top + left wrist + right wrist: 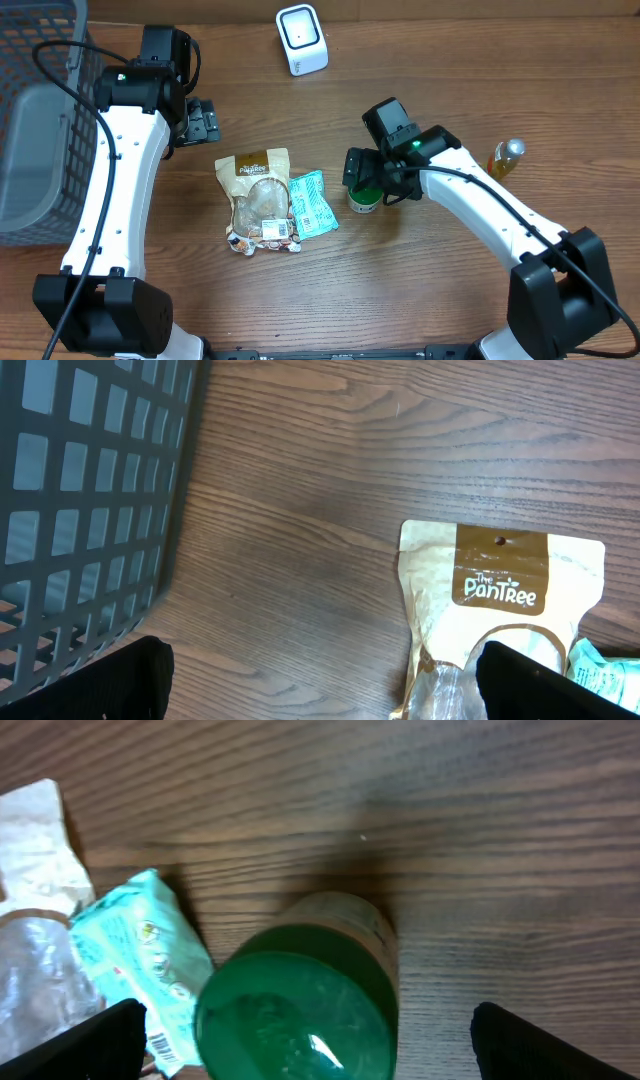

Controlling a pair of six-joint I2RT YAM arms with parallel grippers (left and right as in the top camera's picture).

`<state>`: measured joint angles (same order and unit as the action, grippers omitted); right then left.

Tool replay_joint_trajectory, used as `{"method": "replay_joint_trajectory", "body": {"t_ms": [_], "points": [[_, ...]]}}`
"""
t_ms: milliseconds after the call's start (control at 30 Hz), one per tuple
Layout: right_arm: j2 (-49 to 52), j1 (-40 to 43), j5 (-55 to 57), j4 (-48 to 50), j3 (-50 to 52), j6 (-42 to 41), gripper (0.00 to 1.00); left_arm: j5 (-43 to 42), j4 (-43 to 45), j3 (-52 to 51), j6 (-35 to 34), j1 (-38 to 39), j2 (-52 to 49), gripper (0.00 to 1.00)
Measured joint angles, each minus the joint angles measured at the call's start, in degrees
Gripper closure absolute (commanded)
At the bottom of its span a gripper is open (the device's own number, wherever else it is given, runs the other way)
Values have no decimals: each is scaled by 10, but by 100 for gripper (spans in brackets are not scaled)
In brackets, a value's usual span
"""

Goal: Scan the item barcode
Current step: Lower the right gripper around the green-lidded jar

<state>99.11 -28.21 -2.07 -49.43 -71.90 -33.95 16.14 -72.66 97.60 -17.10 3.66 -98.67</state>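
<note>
The left gripper [204, 122] hung over bare table [420, 290] between the grey mesh basket [40, 120] and the tan pouch [262, 190]. In the left wrist view its fingers sat at opposite lower corners, wide apart and holding nothing.

The right gripper [362, 172] was positioned directly above the green-lidded jar [300, 1005], which stood upright on the table just right of the teal packet [312, 203]. Its fingers were also spread wide, one to each side of the lid, with a clear gap to the jar on both sides.

The pouch lay flat at the table's centre, printed side up. The teal packet lay against the pouch's right edge, and a barcode was visible at its lower end in the right wrist view.

The white scanner [301, 38] stood at the far edge of the table, well apart from all three items. A bottle [505, 158] of yellow liquid stood to the right of the right arm.
</note>
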Motion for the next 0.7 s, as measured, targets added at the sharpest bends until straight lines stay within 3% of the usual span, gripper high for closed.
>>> {"method": "replay_joint_trajectory", "body": {"t_ms": [700], "points": [[30, -41, 36, -19, 1, -4, 0, 0, 0, 0, 0, 0, 0, 0]]}}
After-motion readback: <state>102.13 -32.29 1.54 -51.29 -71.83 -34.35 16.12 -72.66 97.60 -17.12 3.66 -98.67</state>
